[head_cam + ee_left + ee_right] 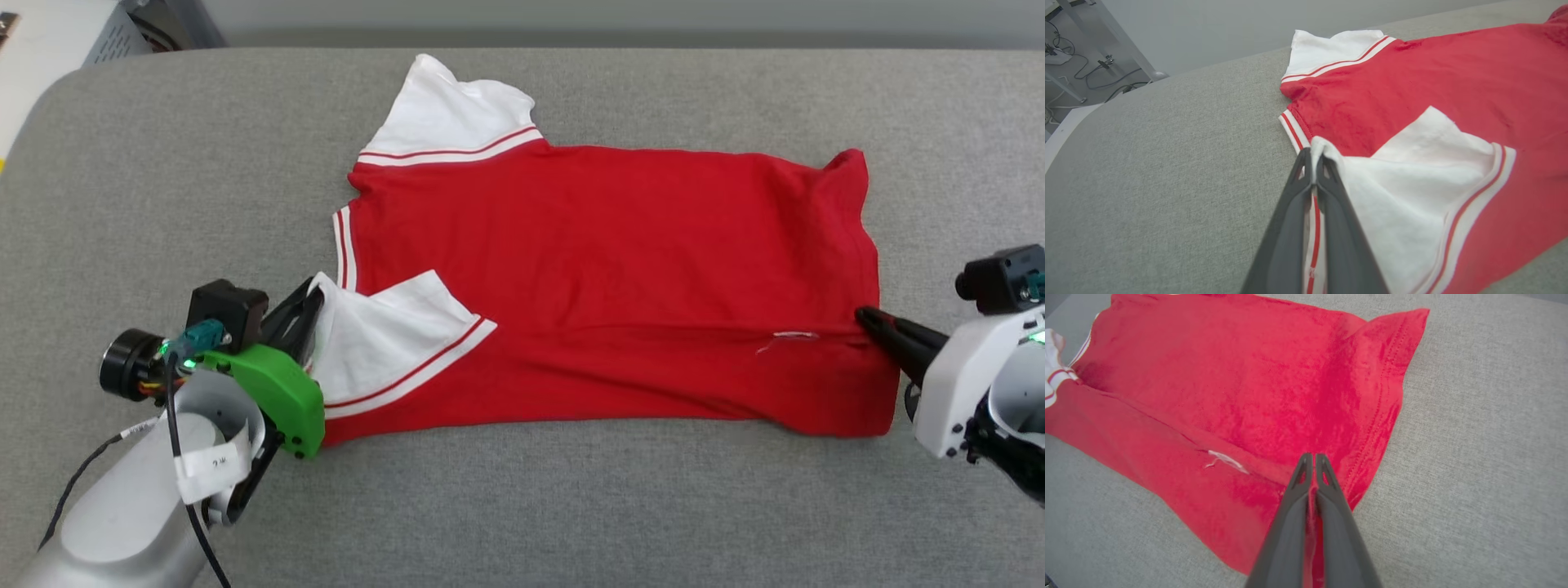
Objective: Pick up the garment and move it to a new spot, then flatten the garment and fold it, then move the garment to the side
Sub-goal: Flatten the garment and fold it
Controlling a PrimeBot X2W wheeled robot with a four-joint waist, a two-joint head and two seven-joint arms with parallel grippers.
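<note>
The garment (604, 269), a red T-shirt with white sleeves and striped trim, lies spread sideways on the grey surface, its near long edge folded over onto the body. My left gripper (314, 296) is shut on the white near sleeve (1412, 179), which is turned over the red body. The left fingertips (1306, 157) pinch the sleeve's edge. My right gripper (865, 317) is shut on the hem end of the garment (1249, 388), red fabric caught between its fingers (1331, 506). The far sleeve (453, 110) lies flat at the upper left.
A grey padded surface (522, 506) bears the shirt, with bare room in front and to both sides. Its rounded left edge (33, 114) drops to a floor with table legs and cables (1086, 69). A small white tag (788, 336) shows on the fold.
</note>
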